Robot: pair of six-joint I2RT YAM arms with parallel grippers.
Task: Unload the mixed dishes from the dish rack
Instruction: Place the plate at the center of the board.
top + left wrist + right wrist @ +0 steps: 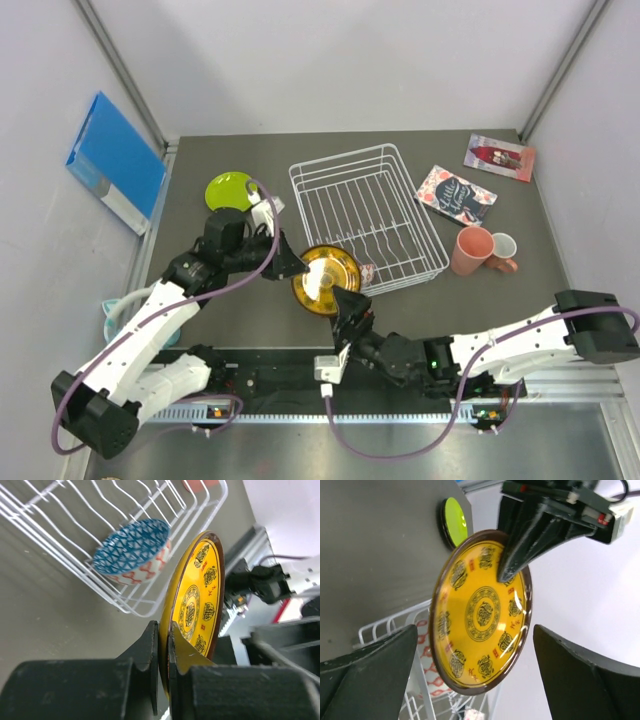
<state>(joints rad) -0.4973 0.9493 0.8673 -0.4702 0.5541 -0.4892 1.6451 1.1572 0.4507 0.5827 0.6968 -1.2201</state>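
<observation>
1. The left gripper [290, 266] [163, 630] is pinching the rim of the amber plate [326, 280] [192, 605] [480, 610]. Its jaws are closed down on it, one finger on each face. In the top view a fingertip is showing over the plate's rim.
2. The amber plate is being held tilted in the air outside the dish rack [340, 157] [75, 555] [385, 625], just beside its near-left corner. Its lower rim is clear of the tabletop [480, 295].
3. The right gripper [350, 305] [475, 630] is gaping wide and gripping nothing. Its fingers are flanking the plate's patterned face w/o contact in the wrist view.
4. The small patterned bowl [368, 273] [132, 550] is lying tilted inside the rack's near corner. In the top view the plate is covering most of it.
5. The lime-green plate [228, 188] [454, 521] is lying left of the rack. A dark rim is showing around it in the right wrist view, but whether that is a separate plate underneath cannot be told.
6. The tall pink cup [470, 250] and white mug [503, 246] are sitting right of the rack, close together. A salmon piece is peeking out beside the mug, too small to identify.
7. Two booklets [455, 195] [498, 157] are lying at the far right, and a blue folder [115, 160] is leaning at the left wall.
</observation>
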